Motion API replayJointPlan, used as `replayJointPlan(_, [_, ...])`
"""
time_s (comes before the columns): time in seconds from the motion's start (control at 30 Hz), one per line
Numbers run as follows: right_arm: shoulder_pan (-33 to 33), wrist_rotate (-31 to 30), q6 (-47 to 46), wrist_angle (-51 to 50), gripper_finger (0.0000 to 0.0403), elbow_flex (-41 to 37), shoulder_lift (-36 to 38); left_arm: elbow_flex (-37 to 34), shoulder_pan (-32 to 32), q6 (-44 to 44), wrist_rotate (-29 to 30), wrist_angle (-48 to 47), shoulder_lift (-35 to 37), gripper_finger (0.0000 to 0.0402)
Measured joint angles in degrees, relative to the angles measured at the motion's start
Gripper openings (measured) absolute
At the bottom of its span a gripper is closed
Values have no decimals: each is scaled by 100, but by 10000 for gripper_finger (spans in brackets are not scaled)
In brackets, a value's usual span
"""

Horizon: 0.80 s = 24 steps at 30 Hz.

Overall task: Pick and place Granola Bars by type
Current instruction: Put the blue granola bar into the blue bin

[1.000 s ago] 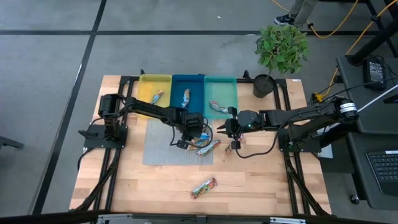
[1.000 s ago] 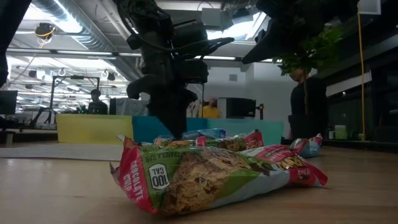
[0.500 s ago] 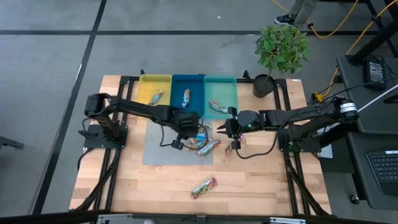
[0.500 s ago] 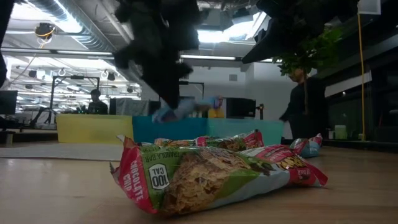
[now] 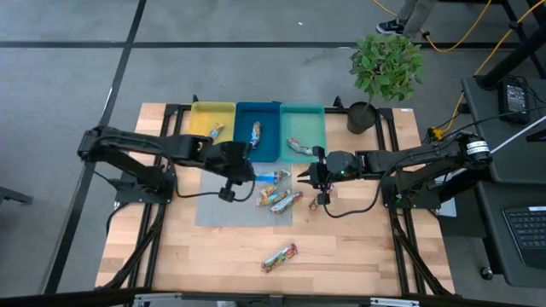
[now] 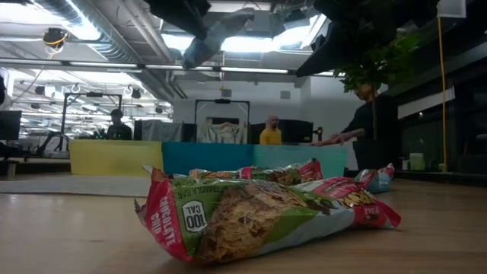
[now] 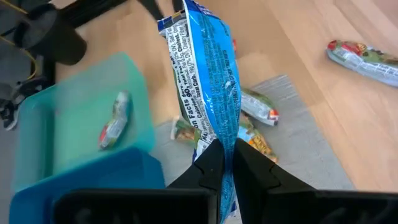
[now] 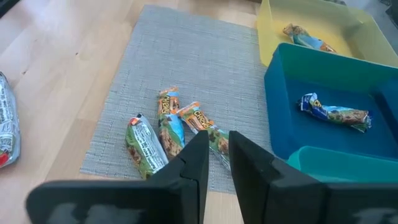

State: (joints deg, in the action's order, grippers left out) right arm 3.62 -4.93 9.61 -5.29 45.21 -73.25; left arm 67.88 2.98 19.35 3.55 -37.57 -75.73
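Blue foil bar [image 7: 208,81] hangs pinched by one end in the closed left gripper [image 7: 227,163], lifted above the grey mat [image 5: 213,205] near the desk's far edge, probably bound for the blue tray [image 5: 269,145], while the right gripper [image 5: 314,177] waits beside the mat, fingers near shut on nothing.

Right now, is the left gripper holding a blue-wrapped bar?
Yes: in the left wrist view the left gripper is shut on the end of a blue-wrapped bar, lifted clear of the grey mat.
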Motion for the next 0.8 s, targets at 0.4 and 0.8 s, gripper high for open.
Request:
replayJointPlan(0.4, [0,0,594,388,67,0,0,-2,-99,261,499,-223,102,18])
replayJointPlan(0.8, [0,0,548,594,67,0,0,-2,-1537,1074,835,206,99,18])
